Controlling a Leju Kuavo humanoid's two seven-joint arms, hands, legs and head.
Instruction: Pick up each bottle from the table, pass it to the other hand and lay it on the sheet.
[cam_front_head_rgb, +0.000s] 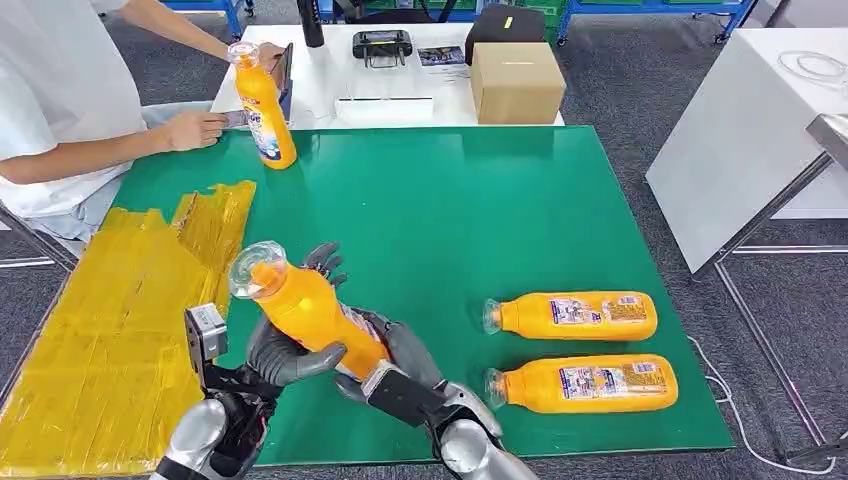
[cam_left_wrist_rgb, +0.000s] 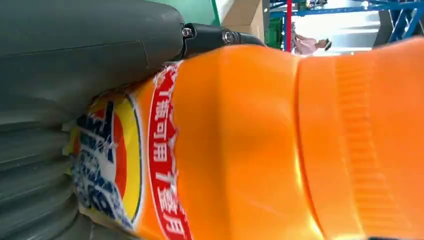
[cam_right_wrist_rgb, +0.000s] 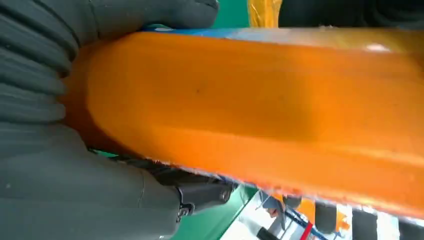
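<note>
Both hands grasp one orange bottle (cam_front_head_rgb: 305, 305) above the near left of the green table (cam_front_head_rgb: 450, 220): the left hand (cam_front_head_rgb: 285, 355) wraps its middle, the right hand (cam_front_head_rgb: 395, 350) its base. Two bottles (cam_front_head_rgb: 575, 316) lie at the near right. The yellow sheet (cam_front_head_rgb: 110, 330) lies left.

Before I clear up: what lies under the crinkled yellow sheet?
The yellow sheet lies on the green table. Whatever else is beneath stays covered.
</note>
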